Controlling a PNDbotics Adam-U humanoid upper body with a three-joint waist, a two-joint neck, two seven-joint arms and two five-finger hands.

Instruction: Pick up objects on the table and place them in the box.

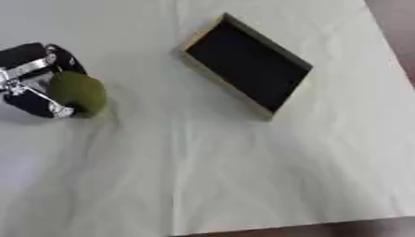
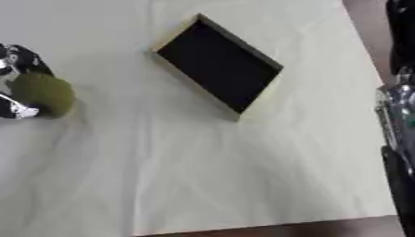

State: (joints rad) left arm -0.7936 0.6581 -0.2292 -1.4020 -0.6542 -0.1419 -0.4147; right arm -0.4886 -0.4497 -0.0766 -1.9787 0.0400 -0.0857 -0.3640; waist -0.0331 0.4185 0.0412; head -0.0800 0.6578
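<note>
Fingers of your left hand (image 1: 32, 85) curl around a green, rounded fruit (image 1: 78, 93) at the table's (image 1: 210, 176) left edge, well apart from the dark box (image 1: 247, 65). It looks light and smooth; cradle its middle.

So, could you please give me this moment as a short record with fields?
surface: table under a pale cloth
box: box, dark inside, pale rim, lying askew, nothing visible in it
object: green round object, at the left, apart from the box
left hand: left hand, fingers curled round the green object
right hand: only the right arm shows, at the right edge
</note>
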